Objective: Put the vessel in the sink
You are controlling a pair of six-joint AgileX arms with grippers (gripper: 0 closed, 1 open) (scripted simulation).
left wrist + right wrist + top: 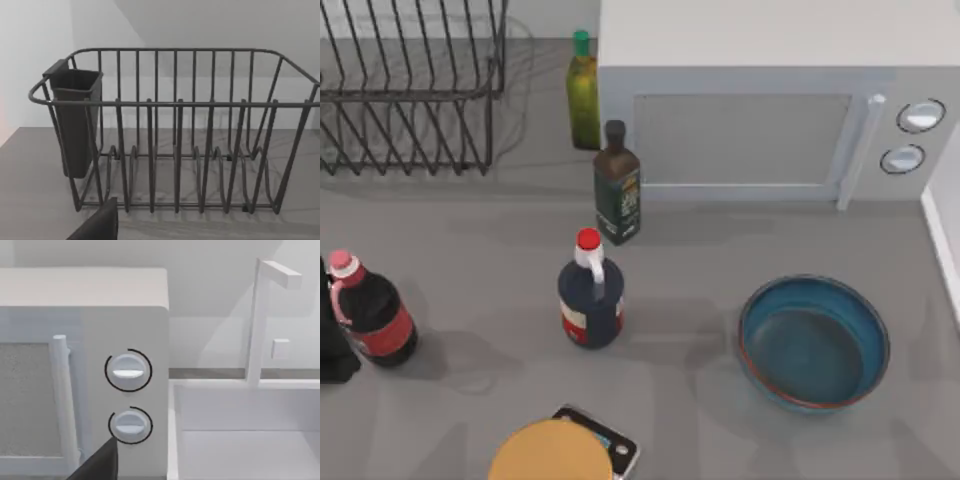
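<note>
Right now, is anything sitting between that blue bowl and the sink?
Nothing visible does. The bowl sits on the table's right side, in front of the microwave. The sink lies to the microwave's right, its white edge just beyond the bowl. The bottles stand farther left, out of the way.

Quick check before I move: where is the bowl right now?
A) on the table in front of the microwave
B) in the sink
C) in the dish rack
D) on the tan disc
A: the bowl sits on the table, in front of the microwave, at the top view's right.
</note>
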